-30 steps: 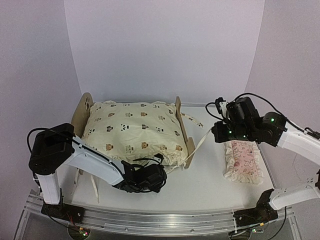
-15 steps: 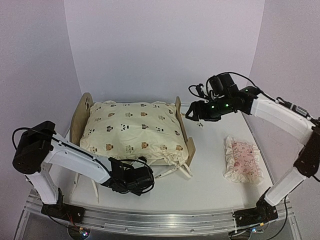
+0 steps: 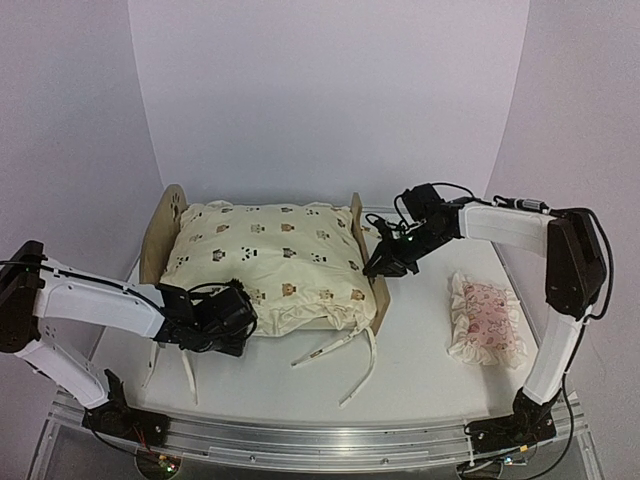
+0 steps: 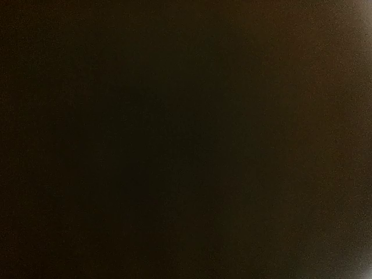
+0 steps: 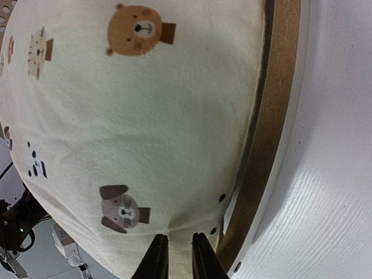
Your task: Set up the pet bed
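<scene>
The pet bed's light-wood headboard [image 3: 165,215] and footboard [image 3: 366,250] stand at centre-left, with the cream animal-print cushion [image 3: 265,255] filling the frame and hiding the mattress base. My right gripper [image 3: 385,264] is at the cushion's right edge, beside the footboard. In the right wrist view its jaws [image 5: 179,256] stand narrowly apart, empty at the edge of the cushion [image 5: 145,104] next to the footboard [image 5: 273,116]. My left gripper [image 3: 228,320] is pressed against the cushion's near-left edge with its fingers hidden. The left wrist view is fully dark.
The small pink ruffled pillow [image 3: 487,320] lies on the white table [image 3: 430,340] at the right. The cushion's loose ties [image 3: 345,355] trail on the table in front of the footboard. More ties [image 3: 170,360] hang near the left arm.
My right gripper came down from the back right to the cushion's edge at the footboard. My left gripper slid left along the cushion's near edge. The ties now lie loose on the table.
</scene>
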